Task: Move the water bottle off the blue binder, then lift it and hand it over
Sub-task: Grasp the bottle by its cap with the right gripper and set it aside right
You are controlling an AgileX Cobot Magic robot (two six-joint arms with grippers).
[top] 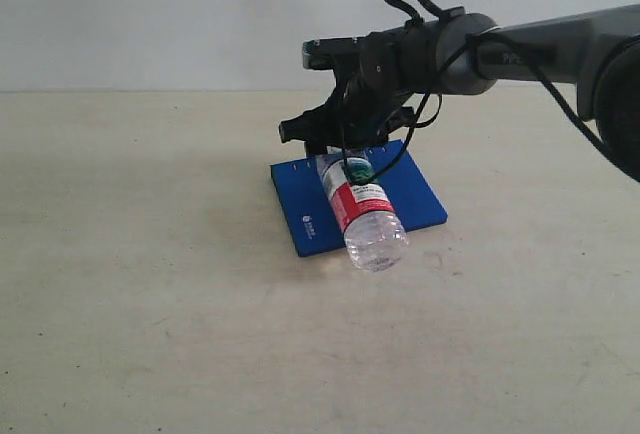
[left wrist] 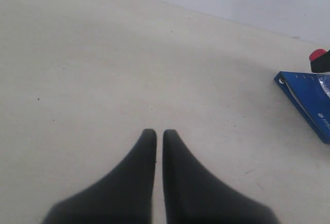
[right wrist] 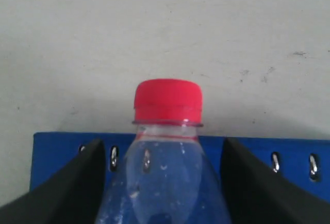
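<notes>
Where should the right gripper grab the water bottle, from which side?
Across the clear shoulder of the water bottle, just below the red cap, from above. It lies on its side on the blue binder, both round flanks exposed; the right gripper straddles them there.

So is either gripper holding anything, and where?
Right gripper brackets the water bottle at its shoulder, below the cap; whether it is clamped cannot be told. Left gripper, shut, holds nothing.
</notes>
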